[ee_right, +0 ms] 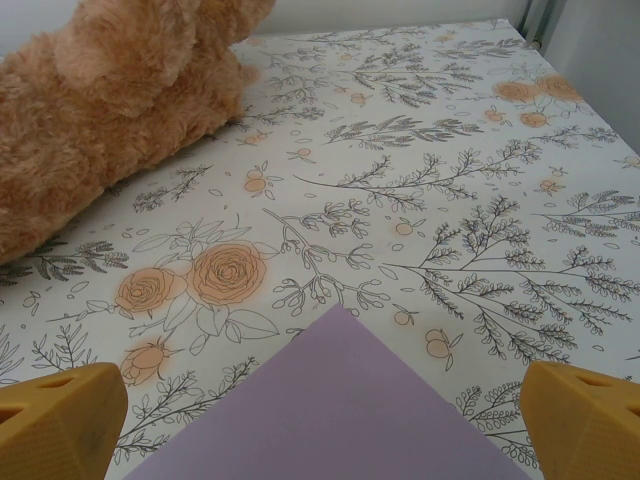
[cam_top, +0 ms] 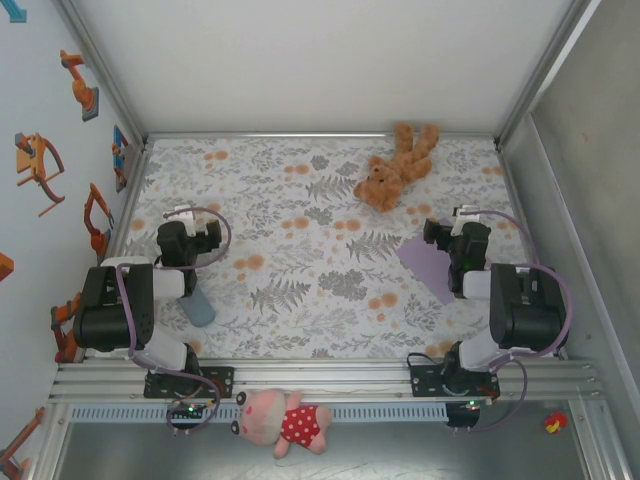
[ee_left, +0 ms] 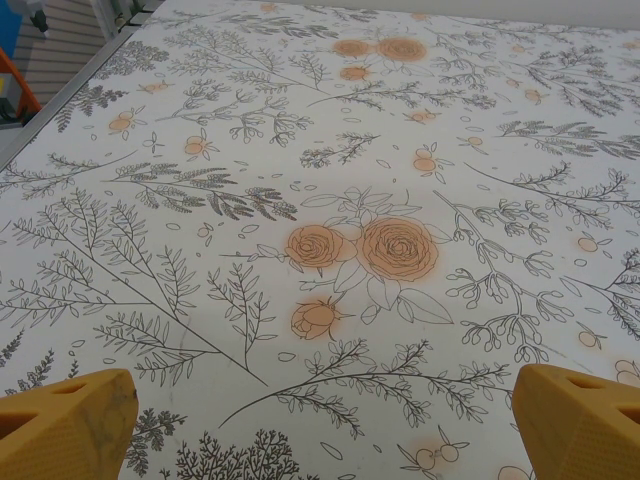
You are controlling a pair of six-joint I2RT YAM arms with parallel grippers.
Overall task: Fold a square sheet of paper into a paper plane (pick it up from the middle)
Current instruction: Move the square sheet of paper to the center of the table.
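item: square sheet of paper (ee_right: 340, 405). pale lilac, plain and matte. it lies flat on the floral tablecloth (cam_top: 300, 220) with no crease or curl visible. it is turned like a diamond, with one sharp corner pointing to 12 o'clock in the right wrist view. location: about 3 o'clock on the table in the top view, partly under the right arm. the teddy bear (cam_top: 395, 170) is near it, at 1 o'clock on the table.

item: right gripper (ee_right: 322, 425). the yellow fingers are spread wide apart and hold nothing. it hovers over the sheet's far corner, one finger at either side.

item: left gripper (ee_left: 322, 425). the fingers are spread wide and hold nothing. it is over bare cloth at 9 o'clock, well apart from the sheet.

step in hand, as judged: the approach for the first pick, with folding not yet begun.

handling notes: the pinch belongs at the sheet's middle, not at the corner now between the fingers, so the right gripper likely needs to draw back toward 6 o'clock before it descends. flat thin paper gives no edge to grip. the tips should probably press lightly and close slowly to raise a small ridge. a hard squeeze risks a stray crease.

other stock: grey-blue pad (cam_top: 198, 308) at 8 o'clock and a pink pig toy (cam_top: 285, 420) at 6 o'clock, off the cloth.
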